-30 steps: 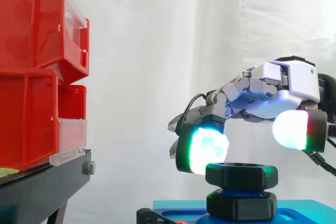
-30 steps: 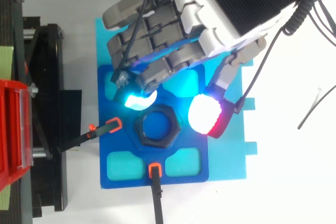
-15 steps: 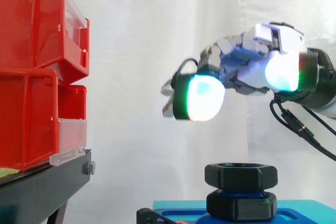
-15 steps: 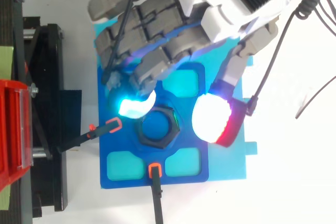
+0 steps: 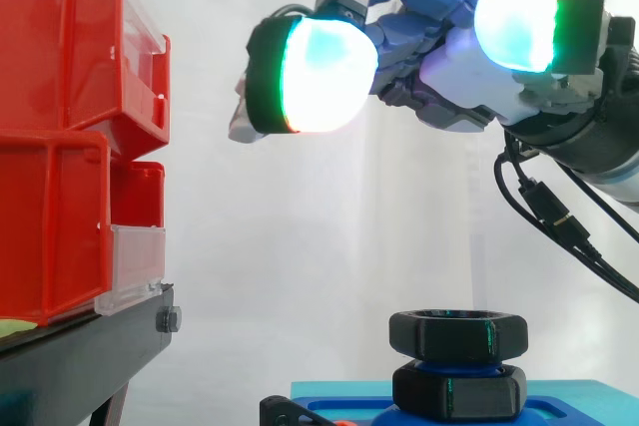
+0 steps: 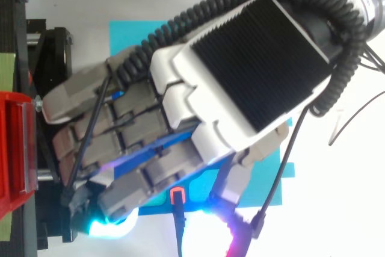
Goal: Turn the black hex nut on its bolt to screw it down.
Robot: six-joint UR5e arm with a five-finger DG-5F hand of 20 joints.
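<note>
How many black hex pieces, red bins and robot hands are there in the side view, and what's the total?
Black hex pieces: 2, the upper nut and the lower hex piece beneath it
Red bins: 2, the upper red bin and the lower red bin
Hand: 1, the hand, raised above the nut
Total: 5

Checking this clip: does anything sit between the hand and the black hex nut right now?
Nothing visible does. In the side view the hand hangs open, high above the black hex nut, and the gap between them shows just the white curtain behind.
</note>
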